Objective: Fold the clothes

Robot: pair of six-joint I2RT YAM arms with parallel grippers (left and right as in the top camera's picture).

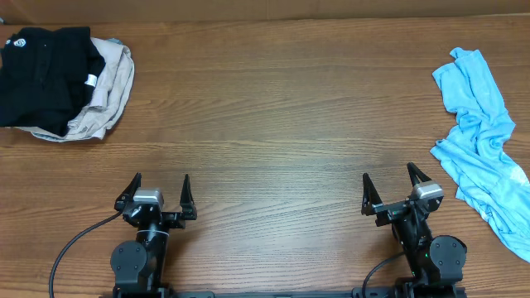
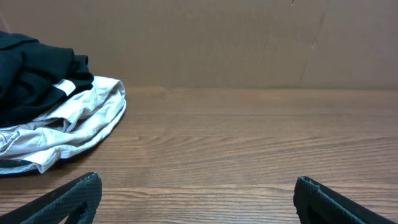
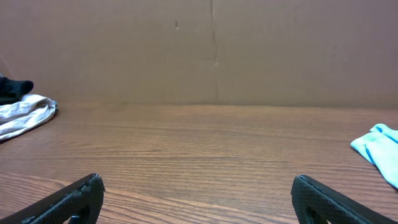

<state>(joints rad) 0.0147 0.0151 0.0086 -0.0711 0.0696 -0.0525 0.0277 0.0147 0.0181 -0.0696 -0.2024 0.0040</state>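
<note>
The clothes lie in two places. At the far left, a folded black garment (image 1: 41,70) with a small white round logo rests on a beige one (image 1: 108,91); both show in the left wrist view as black (image 2: 31,74) over beige (image 2: 68,127). A crumpled light-blue garment (image 1: 484,136) lies at the right edge, its tip in the right wrist view (image 3: 378,144). My left gripper (image 1: 161,184) and right gripper (image 1: 387,176) sit near the front edge, both open and empty, the right one close to the light-blue garment.
The wooden table (image 1: 273,116) spreads between the two piles. A brown cardboard wall (image 3: 211,50) stands along the table's far edge. Cables trail from both grippers at the front.
</note>
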